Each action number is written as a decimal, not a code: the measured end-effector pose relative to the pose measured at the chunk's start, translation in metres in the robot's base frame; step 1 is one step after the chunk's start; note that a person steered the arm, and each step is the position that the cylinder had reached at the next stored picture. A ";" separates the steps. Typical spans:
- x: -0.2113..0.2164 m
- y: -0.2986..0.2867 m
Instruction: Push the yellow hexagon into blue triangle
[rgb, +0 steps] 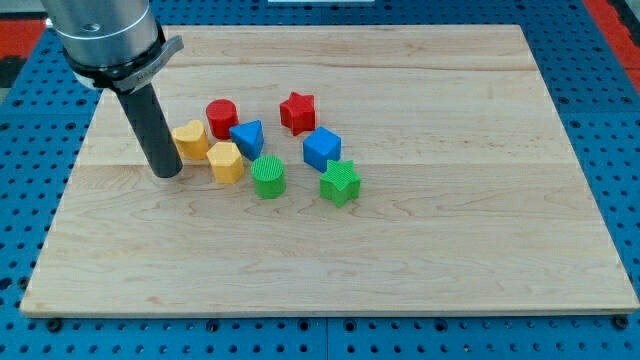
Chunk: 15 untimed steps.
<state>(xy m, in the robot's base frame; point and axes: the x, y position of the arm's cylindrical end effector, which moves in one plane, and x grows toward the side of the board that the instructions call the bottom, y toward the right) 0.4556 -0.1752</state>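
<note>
- Camera view: the arm's upper body is cut off at the frame's upper left; only its grey collar and dark rod show.
- There is no pincer here, so nothing is gripped; my tip (166, 172) rests on the desk (450, 200), just left of the yellow heart (190, 139).
- The yellow hexagon (226, 161) sits right of my tip, touching the blue triangle (247, 137) at its upper right.
- The red cylinder (221, 116) lies just above them.

Eight coloured blocks cluster on a wooden board (420, 230).
Two yellow, two red, two blue, two green lie left of centre, the rod's tip (168, 174) beside them.
</note>
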 end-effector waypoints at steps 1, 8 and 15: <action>0.003 0.000; 0.018 0.049; 0.024 0.074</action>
<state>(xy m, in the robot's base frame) 0.4793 -0.1012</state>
